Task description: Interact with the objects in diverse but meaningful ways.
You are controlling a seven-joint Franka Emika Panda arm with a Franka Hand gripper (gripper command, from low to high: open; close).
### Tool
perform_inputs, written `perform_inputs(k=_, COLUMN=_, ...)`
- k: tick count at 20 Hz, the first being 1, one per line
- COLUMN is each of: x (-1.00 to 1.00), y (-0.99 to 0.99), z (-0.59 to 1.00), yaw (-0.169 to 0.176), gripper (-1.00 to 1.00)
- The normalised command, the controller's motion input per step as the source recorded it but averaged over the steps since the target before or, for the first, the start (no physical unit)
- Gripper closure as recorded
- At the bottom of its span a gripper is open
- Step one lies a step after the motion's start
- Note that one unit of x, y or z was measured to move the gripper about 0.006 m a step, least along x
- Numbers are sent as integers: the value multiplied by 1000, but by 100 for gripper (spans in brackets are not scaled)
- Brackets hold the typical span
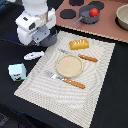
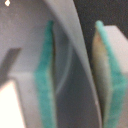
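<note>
My claw (image 1: 44,40) hangs low over the dark worktop just off the far corner of the placemat (image 1: 95,80), on the exterior view's left. In the wrist view my two teal pads (image 2: 44,75) stand apart with a blurred grey curved surface between and before them; I cannot tell what that surface is, nor whether the pads press on anything, so whether my claw grips something I cannot tell.

The flat white fish-shaped piece (image 1: 33,55) lies on the dark worktop (image 1: 15,100), just off the placemat's edge and near my claw. The white-and-blue milk carton (image 1: 17,72) stands upright on the worktop, nearer the front than the fish and close beside the mat.

On the placemat, the golden bread loaf (image 1: 79,44) lies toward the far edge. The round tan plate (image 1: 68,65) sits in the middle, with an orange-handled knife (image 1: 80,56) on its far side and an orange-handled fork (image 1: 66,80) on its near side.

Beyond the mat, on the brown board (image 1: 107,30), the grey saucepan (image 1: 88,18) stands with the red tomato (image 1: 93,11) resting in it. A tan bowl (image 1: 122,17) sits at the board's edge on the exterior view's right.
</note>
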Motion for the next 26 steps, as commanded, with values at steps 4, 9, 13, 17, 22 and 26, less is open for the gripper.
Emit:
perform_inputs(k=4, x=-125, y=-39, z=104, yaw=22, gripper=100)
perform_inputs(k=9, x=-378, y=58, z=813, yaw=15, gripper=100)
perform_inputs(k=13, x=-483, y=251, z=998, yaw=29, gripper=100)
perform_inputs(k=17, x=-463, y=376, z=941, yaw=67, gripper=100)
perform_inputs(k=22, x=-373, y=541, z=518, yaw=90, gripper=100)
perform_inputs(k=26, x=-246, y=659, z=349, yaw=83, gripper=100)
